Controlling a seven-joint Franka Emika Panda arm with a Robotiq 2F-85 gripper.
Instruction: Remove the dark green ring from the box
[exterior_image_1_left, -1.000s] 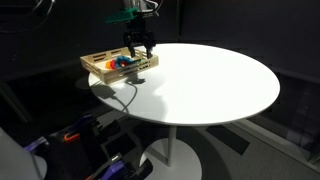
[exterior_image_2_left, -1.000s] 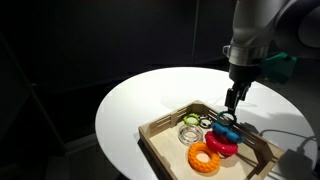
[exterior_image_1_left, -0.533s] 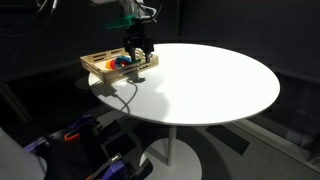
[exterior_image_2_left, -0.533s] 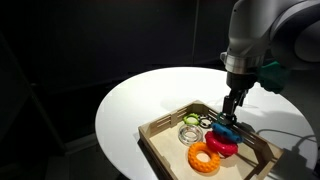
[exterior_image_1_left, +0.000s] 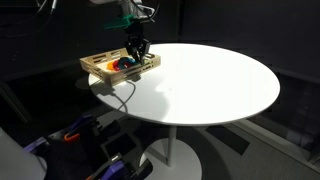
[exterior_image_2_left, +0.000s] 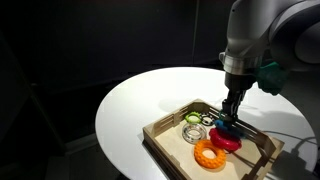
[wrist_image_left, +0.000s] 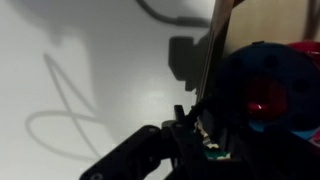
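Where the hand (exterior_image_2_left: 229, 121) hangs, rings (exterior_image_2_left: 210, 154) fill the slatted wooden box (exterior_image_2_left: 166, 131)

Change over the last second. The end effector (exterior_image_2_left: 228, 118) has descended: earlier its fingertips hung just above the box (exterior_image_2_left: 170, 118), whereas they now sit below the rim line, among the coloured pieces at the far side. In an exterior view the end effector (exterior_image_1_left: 135, 54) likewise reads lower against the box (exterior_image_1_left: 100, 72), and the finger outline appears narrower than before, though whether the jaws have closed cannot be told. The box has shifted slightly across the tabletop (exterior_image_2_left: 130, 105), its near corner swinging a little toward the arm; the orange piece (exterior_image_2_left: 210, 155) and the red piece (exterior_image_2_left: 232, 143) have moved with it.
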